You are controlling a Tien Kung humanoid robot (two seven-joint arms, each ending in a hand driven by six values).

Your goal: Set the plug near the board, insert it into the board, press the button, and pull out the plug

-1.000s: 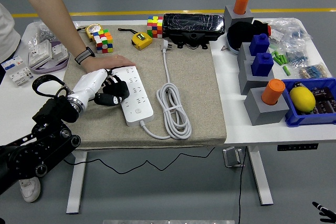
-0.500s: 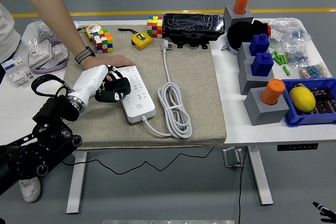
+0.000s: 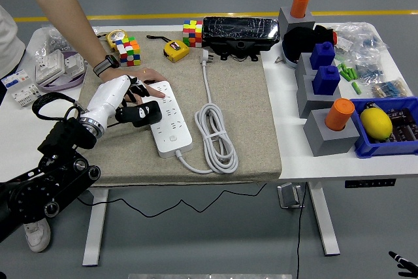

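Note:
The white power strip (image 3: 168, 118) lies on the beige mat (image 3: 241, 109), left of centre. Its white plug (image 3: 204, 56) lies loose at the mat's far edge. The cable (image 3: 219, 132) runs down from the plug into a coil beside the strip. My left hand (image 3: 134, 104), white with black fingers, hovers at the strip's left edge. Its fingers are loosely bent and hold nothing. A person's hand (image 3: 145, 76), with a dark wristband, rests on the strip's far end, just beyond my hand. My right hand just shows at the bottom-right corner of the view.
Two colour cubes (image 3: 128, 50) (image 3: 192, 32), a yellow tape measure (image 3: 175, 49) and a black case (image 3: 240, 33) line the back. Grey blocks with blue and orange pegs (image 3: 324, 96) and a blue bin (image 3: 386, 129) stand at the right. White boxes (image 3: 49, 66) sit far left.
My left hand has lifted and moved a little toward the strip's far end. The strip's near end shifted slightly. The person's hand stays on the far end.

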